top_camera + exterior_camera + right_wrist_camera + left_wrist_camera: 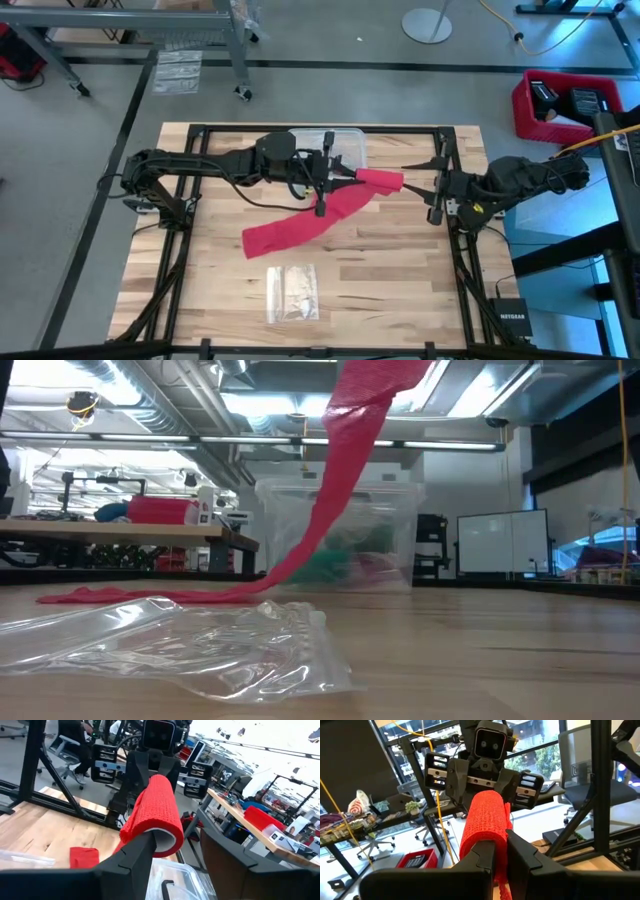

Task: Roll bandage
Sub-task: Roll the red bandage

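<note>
NETGEAR box (pixel 511 322) at 4 o'clock. Clear box (pixel 340 538) holds green/red items. Left gripper (pixel 345 176) clamped tight on bandage (pixel 330 212); right gripper (pixel 408 178) half-open on its roll.

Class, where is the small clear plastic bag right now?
In the high view, the clear plastic bag lies flat on the table's near-centre, just below the trailing end of the red bandage.

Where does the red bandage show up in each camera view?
High view: bandage, centre, roll held up between both arms, tail draped on table.
Low view: bandage hanging from top centre, tail lying left.
Left wrist view: roll, centre.
Right wrist view: roll, centre.
Shared landmark: clear plastic box.
</note>
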You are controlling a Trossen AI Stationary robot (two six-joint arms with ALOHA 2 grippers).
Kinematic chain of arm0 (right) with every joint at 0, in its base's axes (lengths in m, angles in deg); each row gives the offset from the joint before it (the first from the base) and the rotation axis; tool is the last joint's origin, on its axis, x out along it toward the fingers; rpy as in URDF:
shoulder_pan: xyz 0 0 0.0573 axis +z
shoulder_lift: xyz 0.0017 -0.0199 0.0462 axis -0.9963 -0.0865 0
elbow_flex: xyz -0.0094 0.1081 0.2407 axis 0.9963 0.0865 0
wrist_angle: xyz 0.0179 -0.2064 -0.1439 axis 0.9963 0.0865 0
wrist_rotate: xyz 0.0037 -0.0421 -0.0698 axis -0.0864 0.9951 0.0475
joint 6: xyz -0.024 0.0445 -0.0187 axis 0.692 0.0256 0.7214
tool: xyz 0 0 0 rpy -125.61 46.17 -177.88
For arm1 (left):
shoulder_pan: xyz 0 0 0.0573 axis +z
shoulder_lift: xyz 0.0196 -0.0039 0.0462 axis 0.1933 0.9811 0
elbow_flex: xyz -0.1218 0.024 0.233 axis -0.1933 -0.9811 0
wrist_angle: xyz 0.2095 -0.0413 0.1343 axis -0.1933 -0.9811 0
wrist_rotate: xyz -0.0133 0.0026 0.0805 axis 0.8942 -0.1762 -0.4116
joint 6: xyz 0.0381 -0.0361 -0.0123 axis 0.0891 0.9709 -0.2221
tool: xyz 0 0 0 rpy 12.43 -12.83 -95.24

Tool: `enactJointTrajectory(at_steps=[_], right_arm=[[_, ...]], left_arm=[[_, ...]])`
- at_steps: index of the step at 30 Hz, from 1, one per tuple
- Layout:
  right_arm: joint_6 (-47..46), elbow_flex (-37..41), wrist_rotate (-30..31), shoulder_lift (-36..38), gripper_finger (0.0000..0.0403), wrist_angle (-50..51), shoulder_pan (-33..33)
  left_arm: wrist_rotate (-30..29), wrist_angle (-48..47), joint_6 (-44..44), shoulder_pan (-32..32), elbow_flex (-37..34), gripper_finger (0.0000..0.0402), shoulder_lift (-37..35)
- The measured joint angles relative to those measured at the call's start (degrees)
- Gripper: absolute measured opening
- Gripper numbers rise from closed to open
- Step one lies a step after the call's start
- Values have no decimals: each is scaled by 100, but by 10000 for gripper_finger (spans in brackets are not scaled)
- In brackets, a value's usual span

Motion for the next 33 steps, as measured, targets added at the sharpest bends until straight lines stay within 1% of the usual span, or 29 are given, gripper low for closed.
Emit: enactJointTrajectory(at_steps=[9, 16, 25, 27, 29, 31, 33], right_arm=[[-61, 0, -46, -80, 170, -13, 0], [-36, -9, 15, -348, 170, -189, 6], [-75, -9, -49, -358, 170, -265, 5], [-71, -9, 48, -358, 170, -273, 4], [146, -9, 247, -360, 170, -264, 5], [262, -9, 353, -360, 163, -245, 3], [294, -9, 252, -360, 141, -251, 3]], left_arm=[[80, -29, 17, 13, 0, 17, 0], [86, -95, 55, 17, 0, 17, -7], [84, -74, 131, 17, 0, 17, 0], [71, -72, 129, 19, 0, 17, 0], [23, -72, 131, 24, 0, 17, 0], [7, -72, 131, 24, -2, 17, 2], [30, -61, 133, 24, -2, 17, 2]])
